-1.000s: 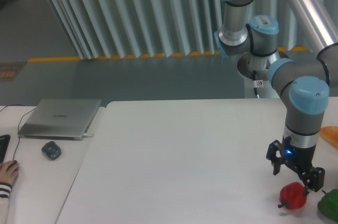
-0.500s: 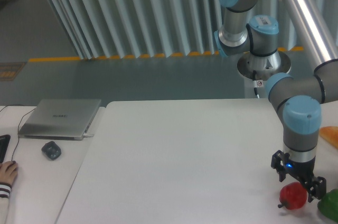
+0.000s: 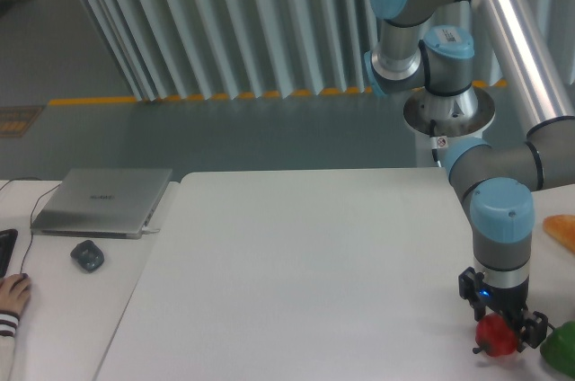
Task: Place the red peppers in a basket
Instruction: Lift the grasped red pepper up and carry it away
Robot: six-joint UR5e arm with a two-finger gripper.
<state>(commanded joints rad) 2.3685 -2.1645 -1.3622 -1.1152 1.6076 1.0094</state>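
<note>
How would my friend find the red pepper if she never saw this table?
Look at the white table and go to its near right corner, right under the robot's gripper. The red pepper sits there, small, round and shiny. The pepper beside it on the right is green, so pick the red one.

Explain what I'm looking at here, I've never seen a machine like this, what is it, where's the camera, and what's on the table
This is a robot arm: jointed grey tubes with blue caps, ending in a two-finger claw. One fixed camera looks at the white table from the front.

The claw is lowered right over a small red pepper near the table's right front corner. Its fingers sit at either side of the pepper, but I cannot tell whether they are gripping it. Beside it to the right lies a green pepper, and an orange-yellow object shows at the right edge.

On the left are a closed laptop, a computer mouse and a person's hand. No basket is in view.
</note>
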